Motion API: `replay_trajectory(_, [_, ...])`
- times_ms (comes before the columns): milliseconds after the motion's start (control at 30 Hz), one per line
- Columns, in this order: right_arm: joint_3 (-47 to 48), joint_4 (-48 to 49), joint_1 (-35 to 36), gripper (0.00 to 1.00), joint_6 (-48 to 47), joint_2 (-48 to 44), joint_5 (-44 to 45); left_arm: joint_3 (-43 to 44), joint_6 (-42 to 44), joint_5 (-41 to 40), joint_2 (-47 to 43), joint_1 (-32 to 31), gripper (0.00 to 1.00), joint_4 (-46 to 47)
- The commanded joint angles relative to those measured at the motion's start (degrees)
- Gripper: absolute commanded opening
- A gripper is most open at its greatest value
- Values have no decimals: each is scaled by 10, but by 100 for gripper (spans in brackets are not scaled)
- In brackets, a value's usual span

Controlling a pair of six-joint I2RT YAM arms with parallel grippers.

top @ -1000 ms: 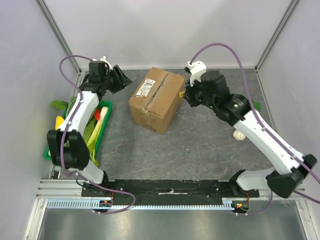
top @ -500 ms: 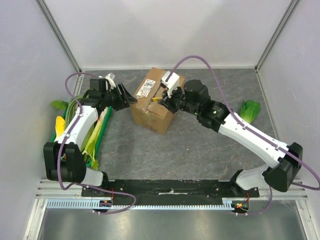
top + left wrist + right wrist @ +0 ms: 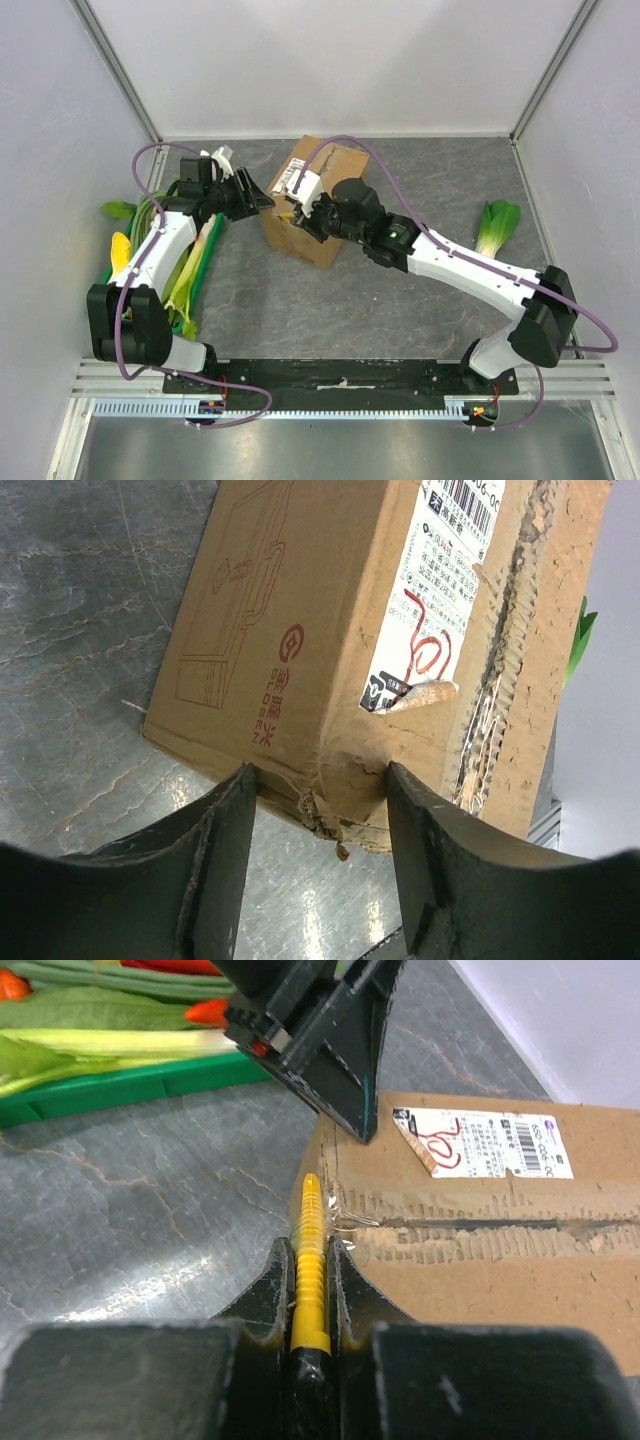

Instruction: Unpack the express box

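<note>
At the left edge of the desk [image 3: 400,310] a green tray [image 3: 207,262] lay loaded with long vegetables [image 3: 190,275], among them pale stalks and red pieces. Just right of it the left gripper [image 3: 320,780] reached toward the express box [image 3: 318,248], its jaws standing apart and straddling the box's crumpled left corner; whether they pressed against the cardboard could not be determined. The express box stood on the desk toward the back, between the two arms, turned at an angle to the walls, its flaps down. A white label [image 3: 480,1143] with barcodes and a red scrawl was stuck on the top beside the torn, roughened seam [image 3: 480,1230]. The right gripper [image 3: 310,1250] hung over the box's left end, jaws closed on a yellow ribbed tool [image 3: 308,1260] whose tip met the seam at the box's edge. Well apart to the right, a leafy green vegetable [image 3: 497,225] lay on the desk.
</note>
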Motion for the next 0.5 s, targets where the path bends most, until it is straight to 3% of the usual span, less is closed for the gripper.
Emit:
replay_trajectory(0, [16, 35, -1, 0, -26, 24, 30, -9, 53, -17, -3, -1, 57, -8])
replay_trajectory(133, [22, 33, -1, 0, -47, 35, 55, -8, 55, -8, 1, -1, 51, -7])
replay_trajectory(467, [43, 31, -1, 0, -49, 44, 42, -2, 54, 2, 5, -1, 50, -5])
